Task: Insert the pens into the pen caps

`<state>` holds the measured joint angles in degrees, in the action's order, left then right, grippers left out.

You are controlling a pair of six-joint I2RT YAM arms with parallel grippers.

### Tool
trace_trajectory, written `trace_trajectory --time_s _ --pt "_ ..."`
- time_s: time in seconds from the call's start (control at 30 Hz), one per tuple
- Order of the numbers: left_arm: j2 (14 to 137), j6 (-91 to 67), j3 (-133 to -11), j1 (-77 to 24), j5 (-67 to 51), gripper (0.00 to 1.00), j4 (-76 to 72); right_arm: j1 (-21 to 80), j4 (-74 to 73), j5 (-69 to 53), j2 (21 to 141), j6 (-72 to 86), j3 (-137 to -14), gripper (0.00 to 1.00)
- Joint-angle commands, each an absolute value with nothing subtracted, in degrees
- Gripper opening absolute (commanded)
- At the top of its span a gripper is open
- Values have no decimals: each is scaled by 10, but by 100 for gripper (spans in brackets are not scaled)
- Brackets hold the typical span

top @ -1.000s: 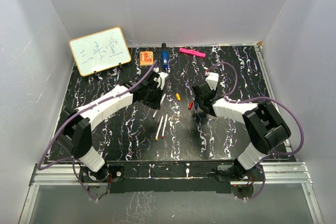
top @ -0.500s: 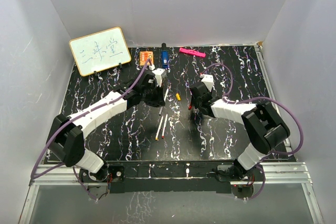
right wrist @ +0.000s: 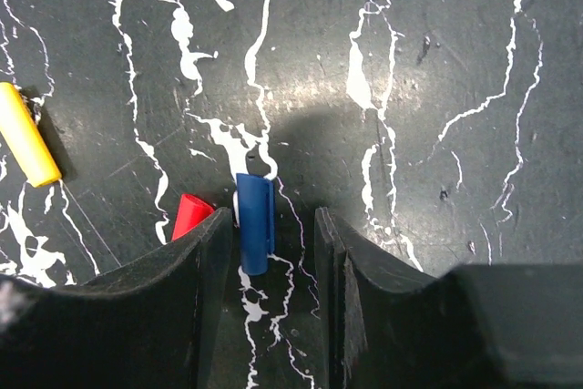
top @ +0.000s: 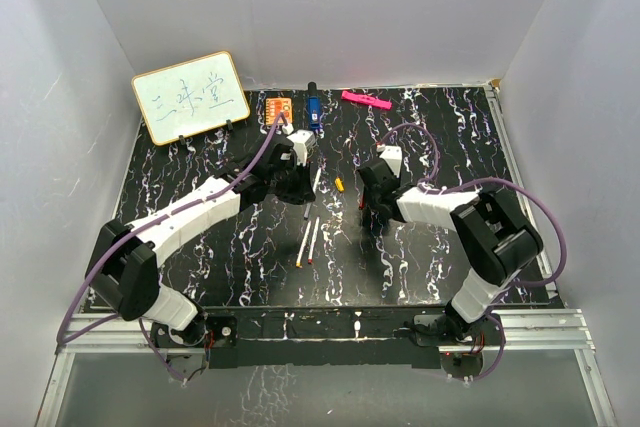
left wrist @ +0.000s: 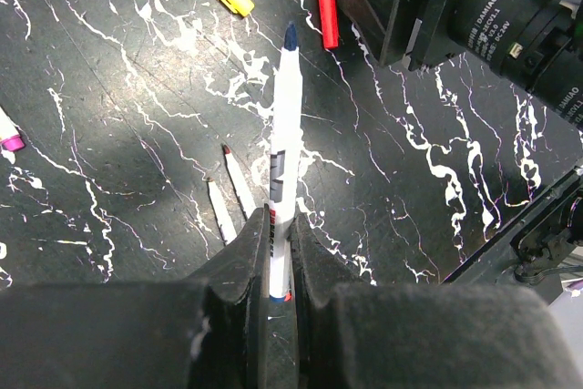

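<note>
Top external view, nearest the arm bases, shows two pens (top: 309, 242) lying loose side by side on the table (top: 250, 267), neither wearing a cap. Just beyond them the right fingers (right wrist: 273, 230) hang low over the table, part open and astride the blue cap (right wrist: 254, 222). The cap lies flat between them, close against one finger with a clear gap to the other, so we judge it not yet gripped. The red cap (right wrist: 191, 213) lies just outside that same finger, and the yellow cap (right wrist: 27, 146) sits well off to the side. About level with these, the left fingers (left wrist: 281, 225) are closed tight on the barrel of the blue-tipped pen (left wrist: 285, 134), held above the table with its bare tip pointing toward the far edge. A purple-ended pen (left wrist: 7, 129) shows at the edge of the left wrist view. We cannot find green or purple caps. Along the far edge stand the whiteboard (top: 190, 97), orange square (top: 279, 109), blue object (top: 312, 110) and pink bar (top: 365, 100). We see no pen capped. By our reckoning the blue pairing is only being set up, with every insertion left to do
</note>
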<state>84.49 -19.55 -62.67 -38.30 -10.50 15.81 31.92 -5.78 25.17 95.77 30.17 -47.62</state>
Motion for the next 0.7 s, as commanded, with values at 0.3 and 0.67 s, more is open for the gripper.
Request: trace_trajectory --time_s 0.3,0.67 --pt "828 -196 -634 -379 -100 0 159 321 -70 247 994 302 -524 32" --pt "830 -193 -643 -379 -96 0 163 345 -155 267 1021 320 -532 27"
